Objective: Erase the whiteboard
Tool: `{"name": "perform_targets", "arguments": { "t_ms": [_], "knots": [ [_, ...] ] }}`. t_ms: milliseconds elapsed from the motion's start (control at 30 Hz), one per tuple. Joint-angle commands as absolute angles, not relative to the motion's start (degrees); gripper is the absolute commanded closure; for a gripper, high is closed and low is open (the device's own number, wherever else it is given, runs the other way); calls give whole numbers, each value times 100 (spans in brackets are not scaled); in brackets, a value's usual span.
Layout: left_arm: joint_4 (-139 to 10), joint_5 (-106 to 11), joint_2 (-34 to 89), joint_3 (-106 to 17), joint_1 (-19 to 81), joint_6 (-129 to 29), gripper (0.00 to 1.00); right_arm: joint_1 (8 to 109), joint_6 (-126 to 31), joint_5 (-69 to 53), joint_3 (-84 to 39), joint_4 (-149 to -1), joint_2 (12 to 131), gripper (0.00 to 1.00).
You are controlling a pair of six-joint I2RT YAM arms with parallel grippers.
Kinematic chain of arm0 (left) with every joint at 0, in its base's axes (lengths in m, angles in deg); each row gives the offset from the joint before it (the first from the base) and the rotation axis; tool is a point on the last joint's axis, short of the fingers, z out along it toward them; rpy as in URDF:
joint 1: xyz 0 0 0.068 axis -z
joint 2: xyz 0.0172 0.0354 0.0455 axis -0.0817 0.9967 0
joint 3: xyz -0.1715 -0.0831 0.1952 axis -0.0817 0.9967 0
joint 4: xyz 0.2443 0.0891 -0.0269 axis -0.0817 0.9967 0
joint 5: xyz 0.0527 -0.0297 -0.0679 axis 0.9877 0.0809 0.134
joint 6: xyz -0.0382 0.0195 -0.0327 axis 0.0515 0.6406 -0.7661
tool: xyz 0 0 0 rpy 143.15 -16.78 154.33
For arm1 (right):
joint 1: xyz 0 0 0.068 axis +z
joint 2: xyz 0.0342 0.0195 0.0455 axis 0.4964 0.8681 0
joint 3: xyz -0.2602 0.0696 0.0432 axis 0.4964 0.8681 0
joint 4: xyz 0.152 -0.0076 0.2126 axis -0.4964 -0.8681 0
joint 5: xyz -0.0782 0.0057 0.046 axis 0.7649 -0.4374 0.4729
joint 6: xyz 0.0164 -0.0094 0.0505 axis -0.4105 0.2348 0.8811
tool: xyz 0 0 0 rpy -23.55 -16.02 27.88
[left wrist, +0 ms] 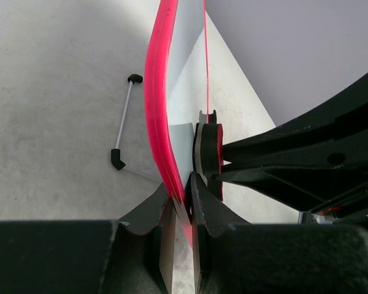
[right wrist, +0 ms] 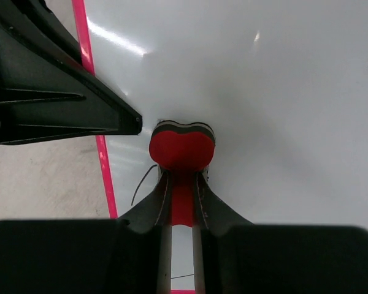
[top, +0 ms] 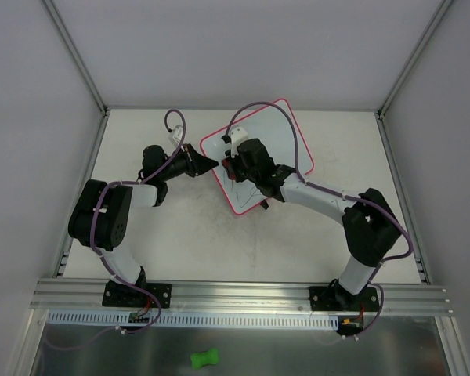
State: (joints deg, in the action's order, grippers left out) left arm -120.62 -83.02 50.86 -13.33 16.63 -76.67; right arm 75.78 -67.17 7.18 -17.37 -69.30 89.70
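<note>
Whiteboard (top: 276,129): lies on the bench (top: 180,251) at the far middle, turned so one corner points near and one far. It has a thin pink-red frame and a white face (right wrist: 282,92). The left wrist view shows its frame edge-on (left wrist: 156,92).
Left claw (top: 212,163): narrow, pinched on the whiteboard's frame at the left corner. One finger is on each side of the pink edge (left wrist: 185,202).
Right claw (top: 232,166): closed tight on a red eraser (right wrist: 181,150), which it holds against the board's white face just inside the left corner.
Eraser: red with a dark layer on its face, and rounded at the end. The left wrist view shows it standing on the board just beside the left claw's tips (left wrist: 210,150).
Writing: thin dark scribbles (top: 247,190) sit on the near part of the board, and no words can be read. One curved stroke (right wrist: 141,180) shows beside the frame, near the right claw.
Rod (left wrist: 124,119): thin and grey with black ends. It lies on the bench just beside the board's frame.
Green bone-shaped thing (top: 205,359): on the dark grey surface in front of the metal strip, well apart from the board.
</note>
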Motion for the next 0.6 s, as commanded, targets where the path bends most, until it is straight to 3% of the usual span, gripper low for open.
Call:
{"name": "perform_targets", "arguments": {
  "t_ms": [0, 567],
  "knots": [
    [-12103, -8604, 4900, -1431, 1778, -7143, 100, 7853, -6870, 843, -1897, -7049, 9113, 100],
    [-12085, -8595, 4935, -1475, 1804, -7187, 100, 8390, -6185, 1608, -96, -6645, 8674, 100]
  ]
}}
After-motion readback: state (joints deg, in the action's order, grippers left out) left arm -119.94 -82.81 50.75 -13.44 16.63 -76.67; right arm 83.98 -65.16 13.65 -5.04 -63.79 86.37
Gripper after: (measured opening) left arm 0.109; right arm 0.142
